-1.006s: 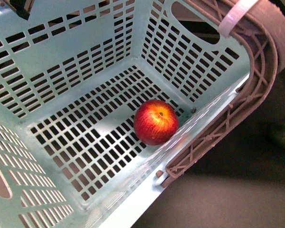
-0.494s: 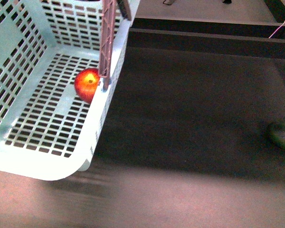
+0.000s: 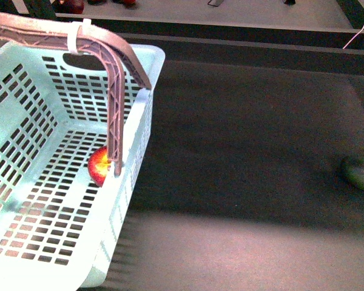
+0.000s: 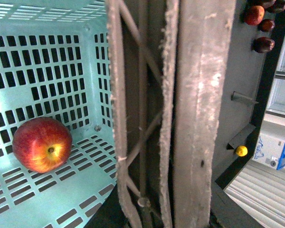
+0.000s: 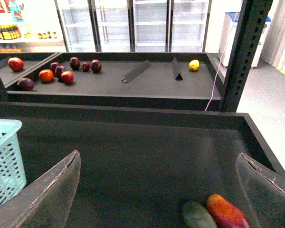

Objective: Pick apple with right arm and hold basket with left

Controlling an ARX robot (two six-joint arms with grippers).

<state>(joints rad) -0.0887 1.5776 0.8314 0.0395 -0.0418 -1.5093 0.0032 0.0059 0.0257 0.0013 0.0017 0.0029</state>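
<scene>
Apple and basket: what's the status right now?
Right jaws open, empty. Left gripper at basket handle. Apple inside basket, against its wall. Handle crosses in front.

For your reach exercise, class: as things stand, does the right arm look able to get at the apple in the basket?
Probably yes. The apple lies on the basket floor, uncovered from above, though the brown handle crosses beside it. The right pincer is open, off over the dark shelf.

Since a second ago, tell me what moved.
The basket swung from filling the front view to its left side, handle now upright. The apple is still inside, by the same wall. The green object stayed put.
</scene>
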